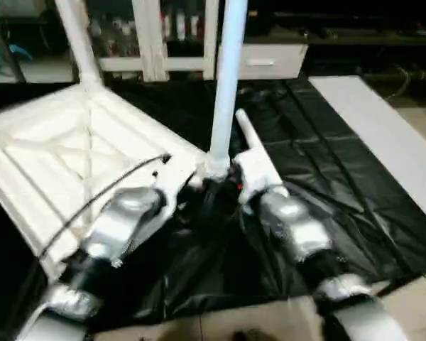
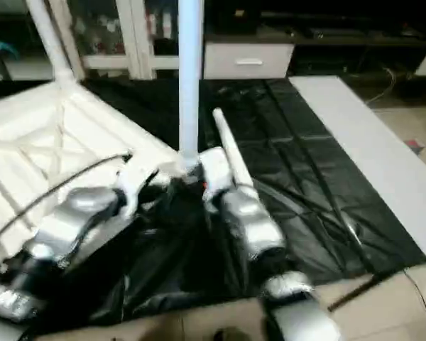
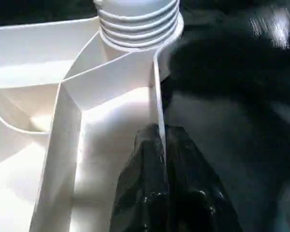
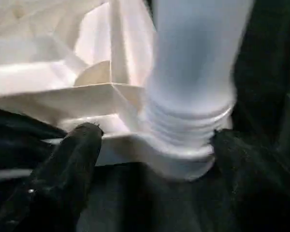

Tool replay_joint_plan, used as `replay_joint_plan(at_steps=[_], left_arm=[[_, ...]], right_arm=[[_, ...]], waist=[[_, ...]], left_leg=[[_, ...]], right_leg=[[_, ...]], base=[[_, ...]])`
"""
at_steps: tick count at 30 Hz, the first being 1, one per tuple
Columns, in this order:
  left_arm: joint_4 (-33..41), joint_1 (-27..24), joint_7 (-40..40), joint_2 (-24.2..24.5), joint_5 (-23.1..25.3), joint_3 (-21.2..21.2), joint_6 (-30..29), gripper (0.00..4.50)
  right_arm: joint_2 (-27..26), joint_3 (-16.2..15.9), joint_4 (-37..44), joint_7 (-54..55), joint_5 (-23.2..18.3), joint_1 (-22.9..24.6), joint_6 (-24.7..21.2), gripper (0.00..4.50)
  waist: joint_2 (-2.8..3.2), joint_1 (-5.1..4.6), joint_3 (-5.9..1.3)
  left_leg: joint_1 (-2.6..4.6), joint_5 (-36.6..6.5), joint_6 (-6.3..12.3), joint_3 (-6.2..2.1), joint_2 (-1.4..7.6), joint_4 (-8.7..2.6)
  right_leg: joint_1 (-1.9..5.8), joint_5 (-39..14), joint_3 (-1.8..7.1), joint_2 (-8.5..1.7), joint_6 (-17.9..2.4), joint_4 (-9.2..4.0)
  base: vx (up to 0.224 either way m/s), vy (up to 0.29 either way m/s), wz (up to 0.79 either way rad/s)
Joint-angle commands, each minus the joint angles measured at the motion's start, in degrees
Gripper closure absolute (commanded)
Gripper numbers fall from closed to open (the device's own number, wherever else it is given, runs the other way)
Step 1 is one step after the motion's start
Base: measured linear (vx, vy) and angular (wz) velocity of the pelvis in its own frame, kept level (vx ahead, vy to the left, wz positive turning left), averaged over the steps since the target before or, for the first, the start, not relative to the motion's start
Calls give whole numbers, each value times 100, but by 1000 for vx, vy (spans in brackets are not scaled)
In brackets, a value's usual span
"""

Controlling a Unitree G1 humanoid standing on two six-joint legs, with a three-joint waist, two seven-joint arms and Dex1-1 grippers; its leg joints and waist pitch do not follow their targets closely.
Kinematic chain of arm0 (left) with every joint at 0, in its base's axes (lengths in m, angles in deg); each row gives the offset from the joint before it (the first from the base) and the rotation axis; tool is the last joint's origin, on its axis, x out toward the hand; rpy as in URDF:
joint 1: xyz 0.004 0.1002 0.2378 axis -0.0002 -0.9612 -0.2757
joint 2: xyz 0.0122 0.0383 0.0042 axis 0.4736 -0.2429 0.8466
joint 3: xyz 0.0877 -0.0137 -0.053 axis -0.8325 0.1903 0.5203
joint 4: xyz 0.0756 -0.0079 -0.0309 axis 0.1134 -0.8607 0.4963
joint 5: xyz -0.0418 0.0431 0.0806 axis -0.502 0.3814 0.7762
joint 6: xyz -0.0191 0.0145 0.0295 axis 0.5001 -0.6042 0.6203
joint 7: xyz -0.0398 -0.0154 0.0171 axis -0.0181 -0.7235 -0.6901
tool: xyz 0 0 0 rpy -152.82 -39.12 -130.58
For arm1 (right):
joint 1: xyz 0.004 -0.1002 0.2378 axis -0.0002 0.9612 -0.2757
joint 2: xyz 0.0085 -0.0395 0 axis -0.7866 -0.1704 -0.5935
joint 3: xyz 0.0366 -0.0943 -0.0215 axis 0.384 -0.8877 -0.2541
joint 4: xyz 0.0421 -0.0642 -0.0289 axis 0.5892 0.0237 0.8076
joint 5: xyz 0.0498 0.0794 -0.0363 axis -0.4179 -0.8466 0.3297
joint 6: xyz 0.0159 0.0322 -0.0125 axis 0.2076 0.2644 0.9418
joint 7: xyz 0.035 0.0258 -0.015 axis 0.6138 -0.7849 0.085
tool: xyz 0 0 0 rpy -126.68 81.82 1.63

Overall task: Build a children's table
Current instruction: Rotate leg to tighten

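Tabletop point(image 1: 64, 153) of white plastic lies upside down on the black-covered counter point(image 1: 319, 170), its ribbed underside facing up, toward my left side. Two white legs stand upright in its corner sockets: one at the near corner point(image 1: 227, 78), just ahead of my forearms, and another at the far corner point(image 1: 77, 39). A third leg point(image 2: 227, 153) lies loose on the black cover, just beside the near corner and close along my right forearm.

My left fingers point(image 3: 164, 145) are pressed together on the thin outer wall of the tabletop, one on each side of it, close to the near corner socket. The threaded base of the upright leg point(image 3: 137, 19) sits in that socket just beyond them.

My right fingers point(image 4: 150, 145) stand wide apart on either side of the same leg's threaded base, one finger point(image 4: 70, 164) near the tabletop's edge and the other at the far side of the socket. They do not squeeze the leg; a gap shows beside the first finger, and whether the second touches the socket I cannot tell.

Beyond the counter stands a white cabinet point(image 1: 156, 42) with glass doors and a drawer. A pale strip of bare counter runs along the black cover's right side.
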Motion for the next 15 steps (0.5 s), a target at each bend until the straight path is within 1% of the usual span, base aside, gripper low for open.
replay_joint_plan(at_steps=[1,2,3,4,5,6,7,8,10,11,12,14,15], left_arm=[[393,-221,-829,302,-138,-532,-34,450],[393,-221,-829,302,-138,-532,-34,450],[546,-288,-1090,487,-207,-622,-75,450],[622,-322,-1229,581,-236,-670,-75,450],[696,-356,-1360,666,-258,-710,-77,450],[792,-398,-1528,791,-297,-753,-102,450],[885,-438,-1702,915,-318,-789,-75,450],[963,-467,-1845,1008,-358,-807,-72,450],[1146,-511,-2125,1186,-458,-848,-130,450],[1235,-525,-2235,1262,-517,-867,-181,450],[1298,-533,-2310,1318,-551,-883,-218,450],[1340,-527,-2341,1347,-554,-894,-228,450],[1347,-515,-2344,1342,-544,-894,-231,450]], right_arm=[[410,-163,721,-767,2,136,-300,20],[410,-163,721,-767,2,136,-300,9],[660,-241,966,-1100,-1,206,-406,9],[780,-283,1073,-1253,-5,234,-450,9],[893,-327,1191,-1382,-17,267,-509,9],[1071,-401,1353,-1596,-38,307,-587,9],[1266,-483,1530,-1831,-73,355,-653,9],[1422,-547,1666,-2035,-110,393,-702,9],[1711,-688,1903,-2485,-179,471,-805,9],[1811,-741,2015,-2681,-202,511,-856,9],[1890,-787,2095,-2841,-220,540,-904,9],[1992,-868,2158,-3104,-239,579,-968,9],[2018,-920,2146,-3192,-206,587,-961,9]], waist=[[62,76,-398],[64,95,-388],[86,145,-372],[94,204,-367],[91,222,-363],[106,237,-325],[108,246,-298],[108,270,-293],[97,272,-279],[109,275,-282],[96,267,-271],[92,270,-280],[78,276,-287]], left_leg=[[-2,-792,392,80,90,-362],[13,-790,419,90,92,-364],[52,-828,419,105,98,-365],[66,-862,383,104,105,-378],[77,-924,360,110,106,-380],[100,-1193,278,118,113,-403],[111,-1508,190,116,109,-430],[145,-1779,112,110,113,-438],[160,-2026,54,102,117,-448],[166,-2060,45,99,115,-451],[163,-2131,26,102,111,-460],[161,-2128,21,97,105,-457],[163,-2079,25,101,104,-448]], right_leg=[[406,-775,266,-231,-1323,-238],[394,-759,272,-225,-1337,-238],[370,-798,280,-218,-1355,-251],[373,-853,278,-215,-1358,-245],[366,-898,281,-214,-1350,-248],[341,-1147,286,-208,-1300,-287],[338,-1538,287,-201,-1194,-318],[324,-1887,293,-211,-1068,-358],[303,-2192,309,-209,-947,-389],[299,-2224,314,-210,-931,-383],[291,-2302,330,-204,-911,-397],[294,-2361,335,-206,-893,-399],[286,-2338,347,-208,-897,-402]], base=[[0,0,0],[0,0,0],[0,0,0],[0,0,0],[0,0,0],[0,0,0],[0,0,0],[0,0,0],[0,0,0],[0,0,0],[0,0,0],[0,0,0],[0,0,0]])
